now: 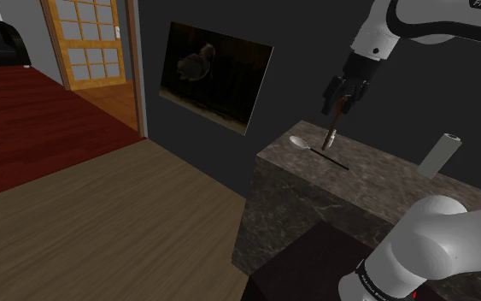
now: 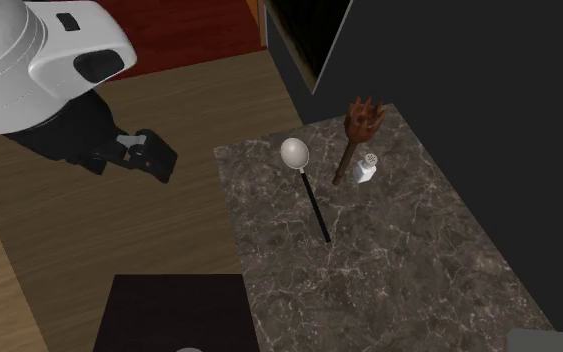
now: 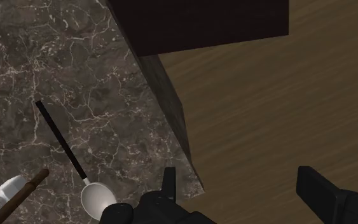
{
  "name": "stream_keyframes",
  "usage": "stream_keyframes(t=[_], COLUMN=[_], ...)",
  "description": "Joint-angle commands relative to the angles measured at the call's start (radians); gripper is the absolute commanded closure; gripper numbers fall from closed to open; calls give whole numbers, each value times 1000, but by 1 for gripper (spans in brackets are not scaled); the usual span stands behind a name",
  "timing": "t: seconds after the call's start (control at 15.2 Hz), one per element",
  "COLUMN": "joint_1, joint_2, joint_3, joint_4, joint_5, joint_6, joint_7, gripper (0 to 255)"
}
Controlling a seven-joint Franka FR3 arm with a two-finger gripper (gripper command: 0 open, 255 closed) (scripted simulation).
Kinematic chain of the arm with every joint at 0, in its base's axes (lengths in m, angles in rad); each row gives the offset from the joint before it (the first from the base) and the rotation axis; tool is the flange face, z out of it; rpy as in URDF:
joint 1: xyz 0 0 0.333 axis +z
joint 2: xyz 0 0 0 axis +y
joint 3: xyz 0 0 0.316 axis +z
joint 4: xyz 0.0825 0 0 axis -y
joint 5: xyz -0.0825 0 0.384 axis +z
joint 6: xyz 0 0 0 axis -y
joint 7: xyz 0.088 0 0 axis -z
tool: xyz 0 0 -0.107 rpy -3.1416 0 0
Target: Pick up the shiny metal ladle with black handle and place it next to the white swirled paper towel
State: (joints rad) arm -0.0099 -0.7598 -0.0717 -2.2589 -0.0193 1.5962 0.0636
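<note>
The ladle lies flat on the dark marble counter [image 1: 384, 184], with its shiny bowl [image 1: 298, 142] near the counter's corner and its thin black handle [image 1: 337, 161] pointing inward. From above, the bowl [image 2: 295, 153] and handle [image 2: 317, 210] show plainly. My gripper [image 1: 339, 101] hangs open well above the bowl end, touching nothing. In the wrist view the gripper [image 3: 241, 188] has its fingers [image 3: 169, 181] spread wide, with the ladle bowl [image 3: 96, 196] off to one side. The white paper towel roll [image 1: 442, 154] stands upright farther along the counter.
A brown spiked utensil [image 2: 359, 130] stands tilted beside the ladle, and a small white shaker [image 2: 367, 172] stands at its foot. The counter's edge drops to the wood floor [image 3: 285, 95]. A dark framed picture [image 1: 217, 77] hangs on the wall. My dark stand [image 2: 174, 310] is close by.
</note>
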Motion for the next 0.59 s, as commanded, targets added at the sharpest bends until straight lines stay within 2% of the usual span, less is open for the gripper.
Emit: stream_keyframes(t=[0.0, 0.53], joint_1=[0, -12], joint_2=[0, 110], joint_3=[0, -134], joint_4=[0, -88], joint_5=[0, -106], joint_6=[0, 155], joint_7=[0, -217], gripper=[0, 0])
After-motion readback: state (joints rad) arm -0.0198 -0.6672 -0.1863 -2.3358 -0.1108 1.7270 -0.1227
